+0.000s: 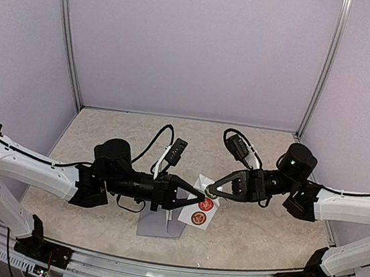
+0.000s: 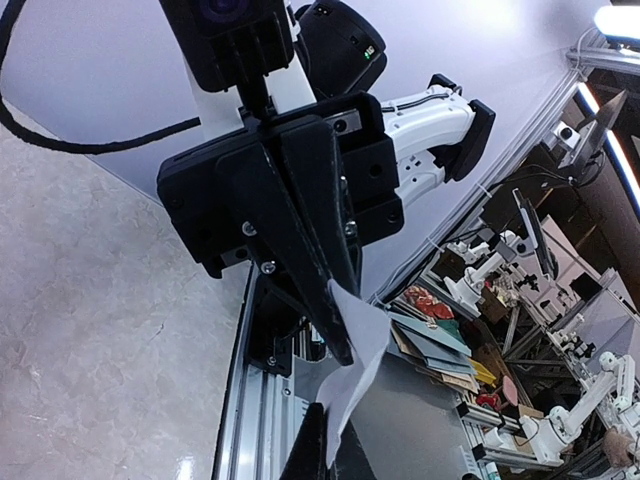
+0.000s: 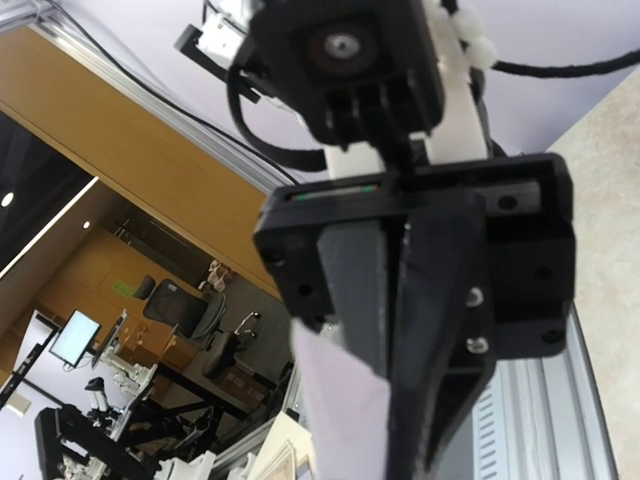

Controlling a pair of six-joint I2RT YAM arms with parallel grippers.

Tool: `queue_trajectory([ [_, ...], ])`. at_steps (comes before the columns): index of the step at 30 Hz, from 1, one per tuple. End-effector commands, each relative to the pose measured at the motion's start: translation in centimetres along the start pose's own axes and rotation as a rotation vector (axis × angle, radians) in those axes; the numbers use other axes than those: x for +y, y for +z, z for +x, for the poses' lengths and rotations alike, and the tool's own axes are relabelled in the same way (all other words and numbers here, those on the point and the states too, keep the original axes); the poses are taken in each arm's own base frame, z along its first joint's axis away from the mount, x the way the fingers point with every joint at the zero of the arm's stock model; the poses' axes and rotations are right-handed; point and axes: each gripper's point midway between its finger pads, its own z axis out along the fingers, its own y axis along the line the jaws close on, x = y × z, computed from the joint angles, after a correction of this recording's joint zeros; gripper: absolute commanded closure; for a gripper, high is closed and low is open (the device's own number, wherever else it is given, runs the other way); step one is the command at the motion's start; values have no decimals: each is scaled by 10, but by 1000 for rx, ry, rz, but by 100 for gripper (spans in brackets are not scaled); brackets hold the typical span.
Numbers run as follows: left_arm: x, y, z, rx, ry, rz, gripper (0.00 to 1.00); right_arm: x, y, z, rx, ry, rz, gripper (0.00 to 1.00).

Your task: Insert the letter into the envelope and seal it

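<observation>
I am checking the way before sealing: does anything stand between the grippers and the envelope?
Nothing visible lies on the envelope. But the left gripper and right gripper are both shut on the white sticker strip, held just right of the envelope, so neither is free.

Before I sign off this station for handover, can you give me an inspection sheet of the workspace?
Surface: beige mottled tabletop, bare across the back.
Job's things: grey envelope lying flat below the left arm; letter not visible.
Clutter: nothing seen.
Grippers: left claw and right claw are both shut on the white sticker strip, meeting mid-table.
Cables: black cables loop over each wrist, apart from the strip.
Surroundings: lilac walls, metal frame posts.
</observation>
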Motion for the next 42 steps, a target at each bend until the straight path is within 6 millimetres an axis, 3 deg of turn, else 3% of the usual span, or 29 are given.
queue_trajectory([
  [1, -8, 3, -15, -51, 29, 22, 100, -10, 3, 6, 25, 31, 21, 100],
  [17, -11, 2, -18, -63, 35, 27, 100, -29, 5, 11, 30, 84, 70, 100],
  [24, -2, -2, -18, -84, 17, -19, 100, -20, 4, 9, 28, 56, 50, 100],
  [32, 20, -10, -19, -113, -28, -130, 100, -9, 6, 11, 41, 30, 14, 100],
  [42, 14, -14, -27, -141, -20, -101, 100, -21, 10, 17, 61, 54, 35, 100],
])
